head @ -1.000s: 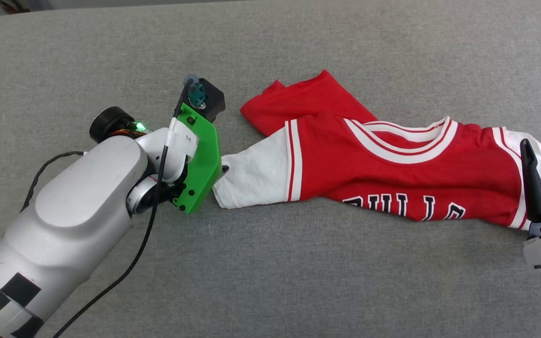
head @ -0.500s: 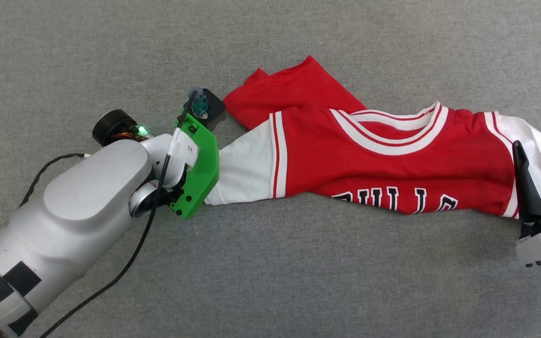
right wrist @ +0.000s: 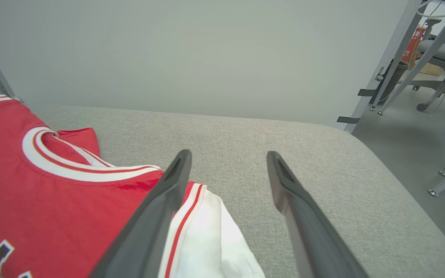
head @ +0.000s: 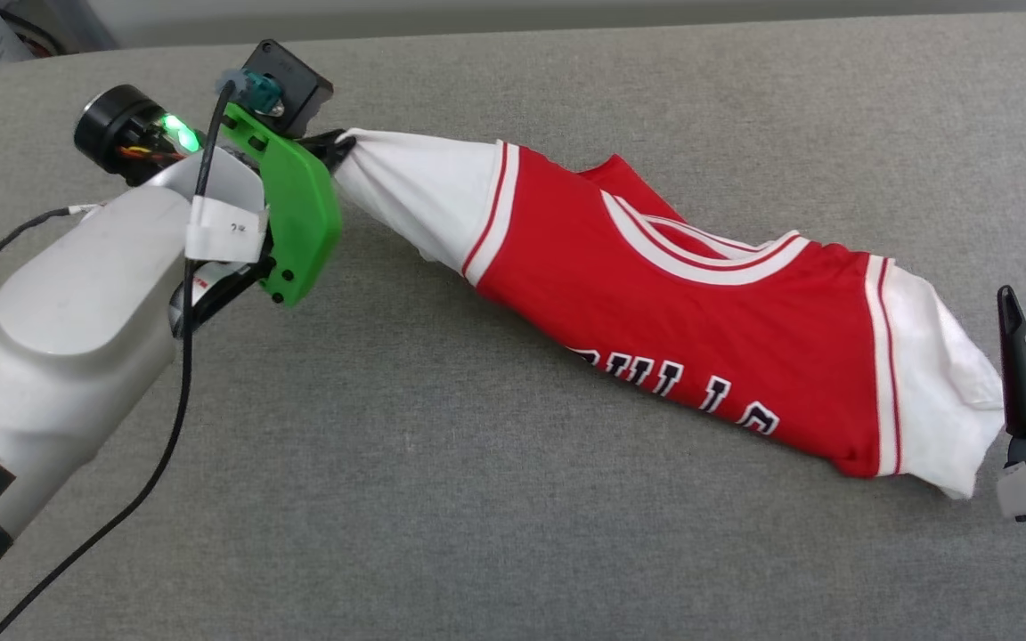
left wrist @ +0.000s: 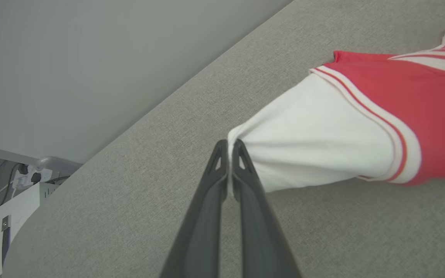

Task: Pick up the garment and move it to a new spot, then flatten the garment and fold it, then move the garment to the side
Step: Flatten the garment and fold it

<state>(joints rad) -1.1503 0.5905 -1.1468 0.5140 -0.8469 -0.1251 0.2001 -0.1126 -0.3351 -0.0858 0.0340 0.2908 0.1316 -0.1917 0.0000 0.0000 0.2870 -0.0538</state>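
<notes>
Partly hoisted off the grey surface (head: 477, 499) since a second ago, the garment (head: 700, 338) slants from upper left to lower right, one sleeve (left wrist: 315, 143) clamped in the closed left gripper (left wrist: 228, 148); right gripper (right wrist: 228, 156) gapes empty. Relocating, flattening, folding remain.

Head view: high, angled down on grey surface (head: 477, 499); whole garment (head: 700, 338) framed. Left wrist view: low, close, along left gripper (left wrist: 229, 148) to white sleeve (left wrist: 315, 146). Right wrist view: low, near opposite sleeve (right wrist: 207, 239), facing wall (right wrist: 207, 50). All share its red body.
</notes>
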